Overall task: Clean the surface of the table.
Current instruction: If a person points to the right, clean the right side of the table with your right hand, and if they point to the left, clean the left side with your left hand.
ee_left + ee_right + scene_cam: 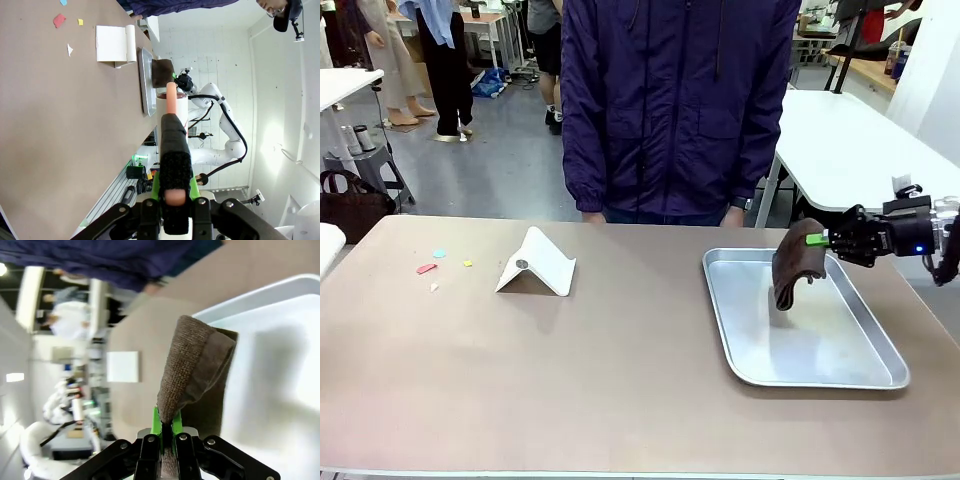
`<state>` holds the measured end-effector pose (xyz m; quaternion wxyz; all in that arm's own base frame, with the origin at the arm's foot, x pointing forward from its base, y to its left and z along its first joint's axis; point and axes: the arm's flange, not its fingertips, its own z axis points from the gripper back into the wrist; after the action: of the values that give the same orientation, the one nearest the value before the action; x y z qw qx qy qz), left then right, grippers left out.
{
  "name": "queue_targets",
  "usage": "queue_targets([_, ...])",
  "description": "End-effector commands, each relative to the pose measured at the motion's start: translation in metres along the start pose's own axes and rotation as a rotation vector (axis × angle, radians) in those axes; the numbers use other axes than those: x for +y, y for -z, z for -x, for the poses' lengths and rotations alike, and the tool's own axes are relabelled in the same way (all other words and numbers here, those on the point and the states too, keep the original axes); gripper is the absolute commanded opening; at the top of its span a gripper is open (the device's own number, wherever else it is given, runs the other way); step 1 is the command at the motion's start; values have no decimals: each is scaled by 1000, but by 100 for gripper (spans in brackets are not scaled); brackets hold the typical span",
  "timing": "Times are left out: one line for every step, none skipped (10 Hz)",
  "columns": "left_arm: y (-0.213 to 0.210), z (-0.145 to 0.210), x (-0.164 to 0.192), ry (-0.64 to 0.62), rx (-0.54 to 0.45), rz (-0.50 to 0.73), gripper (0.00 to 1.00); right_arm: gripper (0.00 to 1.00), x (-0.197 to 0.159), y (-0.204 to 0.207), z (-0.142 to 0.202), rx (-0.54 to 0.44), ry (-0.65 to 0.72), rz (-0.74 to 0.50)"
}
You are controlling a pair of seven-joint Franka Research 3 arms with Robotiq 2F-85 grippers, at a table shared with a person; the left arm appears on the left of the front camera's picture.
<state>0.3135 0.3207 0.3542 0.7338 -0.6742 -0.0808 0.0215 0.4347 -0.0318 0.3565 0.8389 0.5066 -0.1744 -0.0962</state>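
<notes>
Table (620, 390), beige top, fills the front view; small coloured scraps (432, 263) and a white folded stand (538, 264) lie on its left part, silver tray (820, 355) on the right. Right gripper (817, 240) clamped on brown cloth (790, 270) hanging over the tray. Left gripper (175, 192) clamped on a long dark tool (173, 135), possibly a brush.

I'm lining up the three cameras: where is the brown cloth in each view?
Front view: brown cloth right of centre, hanging from the right gripper over the metal tray.
Left wrist view: brown cloth upper middle, beside the metal tray.
Right wrist view: brown cloth at centre, pinched at its lower end.
Shared landmark: the metal tray.
</notes>
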Motion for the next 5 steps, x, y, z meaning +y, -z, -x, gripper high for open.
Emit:
queue_targets([0, 3, -5, -5, 9, -4, 9, 8, -23, -8, -12, 55, 64, -239])
queue_targets([0, 3, -5, -5, 9, -4, 9, 8, -23, -18, -12, 77, 74, -387])
queue_targets([0, 3, -5, -5, 9, -4, 9, 8, -21, -28, -12, 64, 83, -444])
queue_targets([0, 3, -5, -5, 9, -4, 9, 8, -17, -43, -10, 32, 88, -486])
queue_targets([0, 3, -5, -5, 9, -4, 9, 8, -13, -57, -6, 0, 69, -503])
